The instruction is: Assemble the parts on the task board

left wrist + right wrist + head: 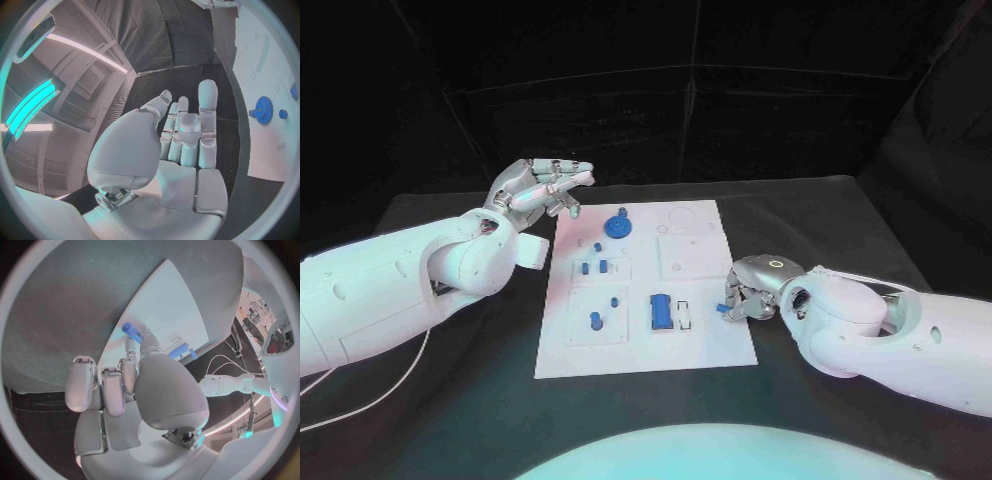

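Observation:
The white task board lies in the middle of the black table. On it are a blue gear, a blue block and several small blue pegs. My right hand is at the board's right edge and is closing thumb and finger on a small blue peg; the right wrist view shows that peg at the fingertips over the board. My left hand hovers by the board's far left corner, fingers apart, holding nothing. In the left wrist view the left hand is beside the gear.
The black table stretches round the board, with bare room on both sides and towards me. A dark curtain closes off the back. A white cable trails near the left arm.

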You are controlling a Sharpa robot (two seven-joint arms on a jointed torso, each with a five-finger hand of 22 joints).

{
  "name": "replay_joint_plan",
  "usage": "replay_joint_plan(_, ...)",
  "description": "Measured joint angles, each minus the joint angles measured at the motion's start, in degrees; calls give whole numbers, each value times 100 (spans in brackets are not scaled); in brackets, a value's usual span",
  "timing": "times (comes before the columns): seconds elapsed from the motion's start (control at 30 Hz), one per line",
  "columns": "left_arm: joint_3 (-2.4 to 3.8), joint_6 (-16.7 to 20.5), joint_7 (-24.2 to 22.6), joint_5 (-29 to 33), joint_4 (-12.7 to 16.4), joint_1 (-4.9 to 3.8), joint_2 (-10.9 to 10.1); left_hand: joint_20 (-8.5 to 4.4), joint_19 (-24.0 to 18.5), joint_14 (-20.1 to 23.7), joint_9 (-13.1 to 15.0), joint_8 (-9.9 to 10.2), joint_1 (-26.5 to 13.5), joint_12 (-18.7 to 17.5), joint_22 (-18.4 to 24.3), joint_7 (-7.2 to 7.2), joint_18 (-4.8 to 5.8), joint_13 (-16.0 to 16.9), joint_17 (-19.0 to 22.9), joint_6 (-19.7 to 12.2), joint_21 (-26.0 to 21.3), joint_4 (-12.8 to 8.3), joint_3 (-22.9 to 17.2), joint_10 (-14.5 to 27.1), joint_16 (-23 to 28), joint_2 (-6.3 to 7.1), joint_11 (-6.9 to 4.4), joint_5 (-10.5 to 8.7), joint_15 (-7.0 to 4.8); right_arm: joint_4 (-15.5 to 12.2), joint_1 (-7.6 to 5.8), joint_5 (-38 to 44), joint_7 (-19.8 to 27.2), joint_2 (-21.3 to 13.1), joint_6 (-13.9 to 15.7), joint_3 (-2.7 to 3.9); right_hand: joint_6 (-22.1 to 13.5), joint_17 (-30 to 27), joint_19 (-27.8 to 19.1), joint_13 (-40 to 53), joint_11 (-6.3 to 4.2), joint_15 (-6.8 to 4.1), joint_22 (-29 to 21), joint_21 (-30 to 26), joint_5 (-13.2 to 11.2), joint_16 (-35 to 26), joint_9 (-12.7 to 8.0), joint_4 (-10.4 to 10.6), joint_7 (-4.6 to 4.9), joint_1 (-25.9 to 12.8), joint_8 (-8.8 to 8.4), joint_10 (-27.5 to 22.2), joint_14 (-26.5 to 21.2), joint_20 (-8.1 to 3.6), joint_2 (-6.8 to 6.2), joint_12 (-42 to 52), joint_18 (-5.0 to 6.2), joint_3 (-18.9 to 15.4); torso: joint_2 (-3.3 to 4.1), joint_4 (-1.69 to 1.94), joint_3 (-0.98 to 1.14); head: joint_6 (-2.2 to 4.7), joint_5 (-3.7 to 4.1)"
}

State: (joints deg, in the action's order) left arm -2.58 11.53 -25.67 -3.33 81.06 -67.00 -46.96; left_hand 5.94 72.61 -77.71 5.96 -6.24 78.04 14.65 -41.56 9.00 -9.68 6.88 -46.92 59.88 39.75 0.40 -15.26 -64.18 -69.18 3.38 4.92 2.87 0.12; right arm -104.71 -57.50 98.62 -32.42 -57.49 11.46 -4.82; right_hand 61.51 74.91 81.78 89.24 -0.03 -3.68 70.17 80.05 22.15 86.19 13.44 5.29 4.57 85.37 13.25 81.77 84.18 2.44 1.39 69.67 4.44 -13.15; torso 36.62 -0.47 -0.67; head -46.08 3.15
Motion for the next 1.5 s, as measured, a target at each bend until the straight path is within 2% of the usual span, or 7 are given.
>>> replay_joint_plan(0.13,0,0,0,0,0,0,0,0,0,0,0,0,0,0,0,0,0,0,0,0,0,0,0,0,0,0,0,0,0,-24,2,110,4,9,-50,-2,62,0,0,3,0,0,3,0,304,0,4,64,-14,0,-20,-1,0,0,0,-1,0,77,-1,0,-1,2,-8)
replay_joint_plan(0.23,-1,0,0,0,1,0,0,0,0,0,0,-10,0,7,0,0,0,0,2,0,0,0,0,0,0,0,0,0,0,-62,11,168,-8,-14,-30,-13,75,0,0,2,-30,-12,17,0,968,0,3,129,-28,-1,-90,-31,-13,0,1,-51,1,231,-3,1,-2,3,-8)
replay_joint_plan(0.33,-1,1,0,0,1,0,-1,0,0,0,0,-23,0,23,0,0,0,0,6,0,0,0,0,0,0,0,0,0,0,-108,24,180,-37,-63,38,-23,127,0,22,-2,-35,-33,50,0,1218,0,-2,184,-40,-4,-118,-37,-35,-22,4,-95,0,381,-3,1,-2,8,-18)
replay_joint_plan(0.7,-2,4,1,0,0,0,0,0,0,0,0,-22,22,23,7,0,0,4,6,0,0,0,0,0,0,-22,0,0,0,-328,71,-247,-203,-137,480,-66,155,0,63,-128,-38,-67,130,0,1248,0,-4,460,-47,-45,-140,-37,-24,-63,31,5,0,950,1,4,-5,23,-34)
replay_joint_plan(1.13,-3,4,1,0,8,0,0,0,0,0,0,-22,22,23,6,0,0,4,5,0,0,0,0,0,0,-22,0,0,0,-439,70,-1042,-231,77,1273,-63,208,-1,63,-1053,-100,-78,175,22,1045,0,170,717,-61,-418,-141,44,-13,-63,-343,49,0,1429,8,7,-5,8,-61)
replay_joint_plan(1.3,-3,4,1,0,12,0,-2,0,0,0,0,-22,22,23,6,0,0,4,5,0,0,0,0,0,0,-22,0,0,0,-373,70,-1252,-232,190,1359,-63,288,4,83,-1421,-110,-97,253,67,1188,46,239,886,-121,-624,-130,136,-15,-83,-467,194,-1,1480,8,7,-5,5,-73)
replay_joint_plan(1.5,-3,4,2,0,24,0,-3,0,0,0,0,-22,22,23,6,0,0,3,5,0,0,0,0,0,0,-22,0,0,0,-248,70,-1441,-237,374,1346,-63,350,4,104,-1445,-130,-97,270,67,1282,46,276,964,-138,-759,-96,179,-15,-103,-469,264,0,1478,8,7,-8,13,-79)
